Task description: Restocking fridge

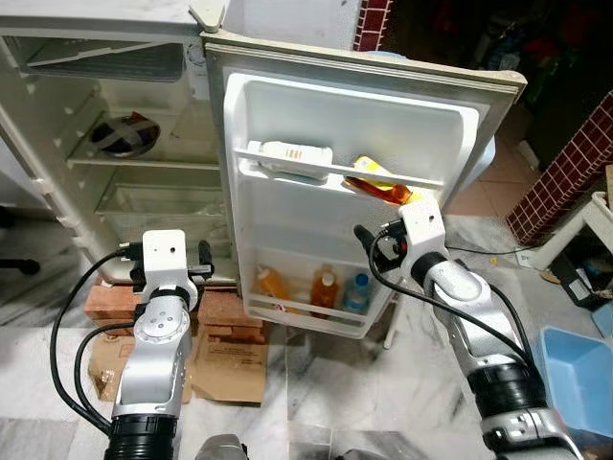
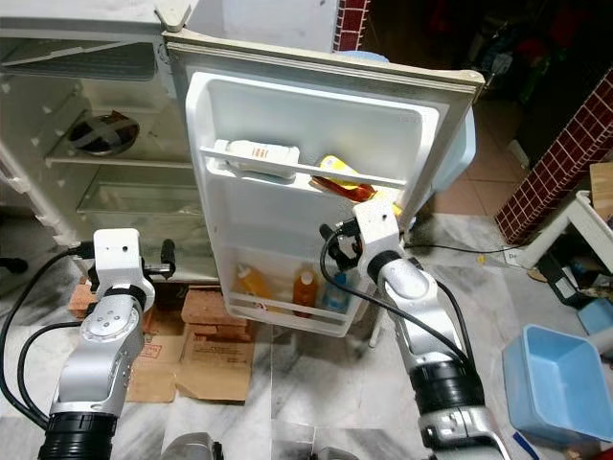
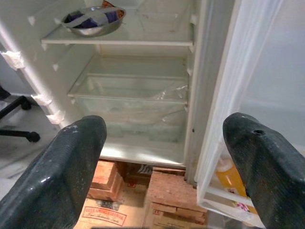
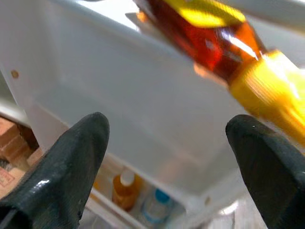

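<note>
The fridge stands open, its door [image 1: 287,230] swung towards me. On the door's upper shelf a white bottle [image 1: 295,153] lies flat and an amber bottle [image 1: 378,184] with a yellow cap lies tilted. The lower door shelf holds two orange bottles [image 1: 273,285] and a blue-capped bottle [image 1: 357,292]. My right gripper [image 4: 167,157] is open and holds nothing, close to the door just below the amber bottle [image 4: 214,43]. My left gripper [image 3: 162,157] is open and holds nothing, facing the fridge's lower compartment. A metal bowl [image 3: 94,20] sits on a glass shelf inside.
A clear crisper drawer [image 3: 128,98] sits low in the fridge. The fridge rests on bricks [image 1: 115,302], with flattened cardboard [image 1: 230,364] on the marble floor. A blue bin [image 1: 579,379] stands at the right, a red-tiled wall [image 1: 565,172] behind it.
</note>
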Robot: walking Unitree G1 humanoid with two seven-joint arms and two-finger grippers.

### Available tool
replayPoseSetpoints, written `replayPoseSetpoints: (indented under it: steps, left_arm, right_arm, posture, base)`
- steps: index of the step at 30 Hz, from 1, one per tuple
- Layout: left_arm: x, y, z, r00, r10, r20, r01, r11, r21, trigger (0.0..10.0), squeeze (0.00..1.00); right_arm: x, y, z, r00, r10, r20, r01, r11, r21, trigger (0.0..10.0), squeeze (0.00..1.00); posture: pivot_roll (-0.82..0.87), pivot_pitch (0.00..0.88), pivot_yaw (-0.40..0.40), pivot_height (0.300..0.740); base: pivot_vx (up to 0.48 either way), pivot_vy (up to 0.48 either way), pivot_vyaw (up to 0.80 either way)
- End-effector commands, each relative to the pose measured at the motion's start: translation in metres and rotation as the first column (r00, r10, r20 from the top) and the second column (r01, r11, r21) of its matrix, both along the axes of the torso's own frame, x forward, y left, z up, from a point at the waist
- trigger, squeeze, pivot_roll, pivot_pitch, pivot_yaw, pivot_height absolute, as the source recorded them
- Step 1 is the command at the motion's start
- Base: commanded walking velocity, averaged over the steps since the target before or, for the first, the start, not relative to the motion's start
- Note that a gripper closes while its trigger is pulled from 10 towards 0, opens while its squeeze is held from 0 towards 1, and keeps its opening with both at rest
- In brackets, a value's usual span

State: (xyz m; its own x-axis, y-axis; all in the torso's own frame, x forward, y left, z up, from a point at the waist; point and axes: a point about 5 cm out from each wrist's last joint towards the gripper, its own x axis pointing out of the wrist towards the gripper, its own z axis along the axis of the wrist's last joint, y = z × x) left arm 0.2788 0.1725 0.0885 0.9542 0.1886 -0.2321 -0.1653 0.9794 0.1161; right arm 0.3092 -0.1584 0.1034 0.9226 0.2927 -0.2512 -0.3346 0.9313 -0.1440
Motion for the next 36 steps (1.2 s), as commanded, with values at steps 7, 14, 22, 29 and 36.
replayPoseSetpoints:
  steps: [7,14,22,29,36]
  left_arm:
    - [-0.001,-0.002,-0.001,1.0,-0.004,-0.01,0.004,1.0,-0.007,10.0,0.0]
    - [-0.001,-0.002,-0.002,1.0,-0.01,-0.013,0.01,1.0,-0.007,10.0,0.0]
    - [0.001,-0.002,-0.001,1.0,-0.008,-0.012,0.008,1.0,-0.001,10.0,0.0]
    - [0.002,-0.001,0.0,1.0,0.001,-0.009,-0.001,1.0,0.0,10.0,0.0]
    - [0.003,-0.001,0.0,1.0,-0.001,-0.006,0.001,1.0,0.003,10.0,0.0]
  right_arm:
    - [-0.013,-0.01,0.009,1.0,-0.019,0.01,0.019,1.0,-0.021,10.0,0.0]
    - [-0.013,-0.012,0.013,0.999,-0.046,0.026,0.047,0.998,-0.036,10.0,0.0]
    - [0.005,-0.005,0.025,0.997,-0.047,0.063,0.048,0.999,-0.022,10.0,0.0]
    - [0.015,0.007,0.028,0.997,-0.026,0.079,0.027,1.0,-0.007,10.0,0.0]
    - [0.025,0.023,0.029,0.996,-0.007,0.089,0.005,1.0,0.016,10.0,0.0]
  posture:
    - [0.05,0.0,-0.057,0.74]
    - [0.05,0.0,-0.054,0.74]
    - [0.06,0.0,-0.057,0.74]
    - [0.07,0.0,-0.06,0.74]
    - [0.07,0.0,-0.06,0.74]
  base:
    - [0.0,0.0,0.0]
    - [0.0,0.0,0.0]
    - [0.0,0.0,0.0]
    - [0.0,0.0,0.0]
    - [0.0,0.0,0.0]
